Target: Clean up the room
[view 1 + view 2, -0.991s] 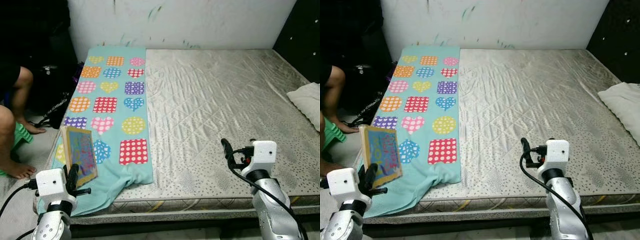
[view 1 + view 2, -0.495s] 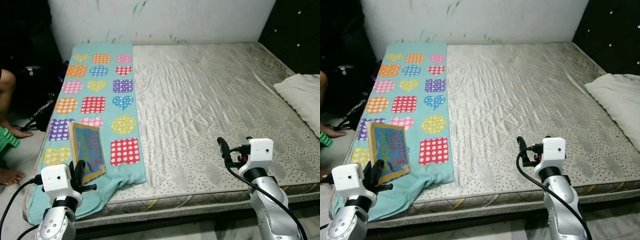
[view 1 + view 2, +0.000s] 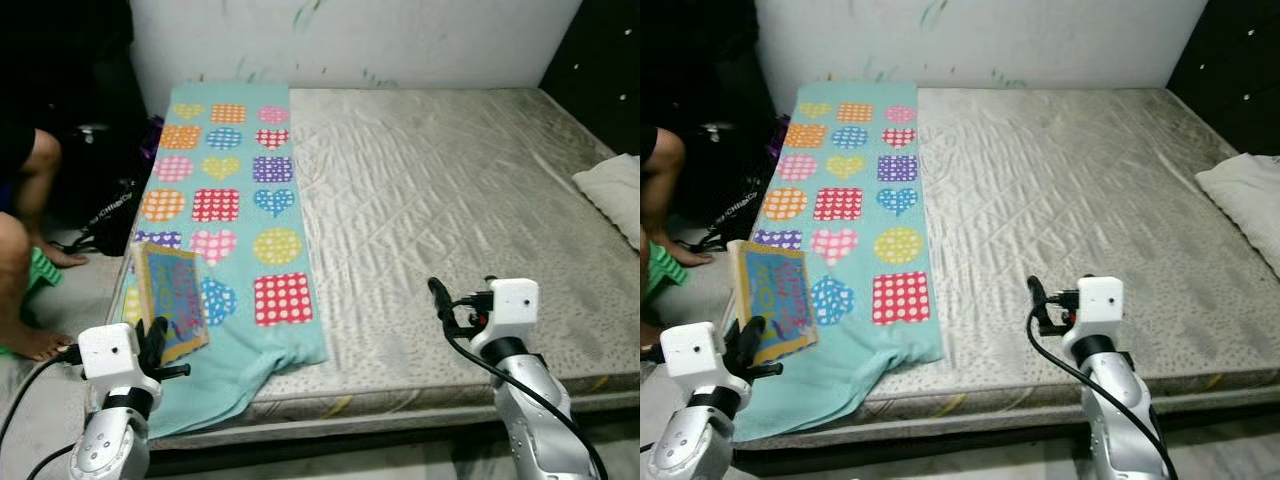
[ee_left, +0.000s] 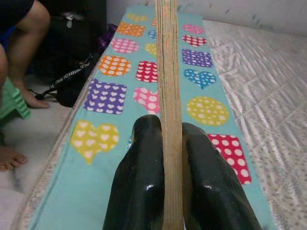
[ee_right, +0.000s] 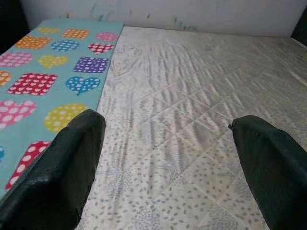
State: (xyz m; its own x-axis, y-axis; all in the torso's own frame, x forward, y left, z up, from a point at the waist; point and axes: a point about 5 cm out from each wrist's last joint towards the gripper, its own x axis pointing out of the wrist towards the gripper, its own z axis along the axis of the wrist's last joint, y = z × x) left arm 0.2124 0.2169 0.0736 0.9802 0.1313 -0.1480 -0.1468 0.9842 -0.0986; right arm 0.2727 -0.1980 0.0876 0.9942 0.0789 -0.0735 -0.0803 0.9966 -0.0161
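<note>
My left gripper (image 3: 155, 338) is shut on a thin colourful picture book (image 3: 170, 301), holding it upright by its lower edge over the near left corner of the bed. In the left wrist view the book's edge (image 4: 169, 96) stands pinched between the two black fingers (image 4: 139, 182). A teal blanket (image 3: 225, 190) with coloured hearts and dotted squares runs down the left side of the grey mattress (image 3: 450, 190). My right gripper (image 3: 438, 298) hovers open over the near edge of the mattress, its fingers (image 5: 67, 163) wide apart with nothing between them.
A person's bare legs (image 3: 25, 260) and a green stool (image 3: 38, 272) are on the floor at the left, beside a dark bag (image 3: 110, 190). A white pillow (image 3: 612, 190) lies at the bed's right edge. A white wall backs the bed.
The camera has swung, shifting the whole scene to the right in the picture. Both grippers keep their pose, the left still holding the book.
</note>
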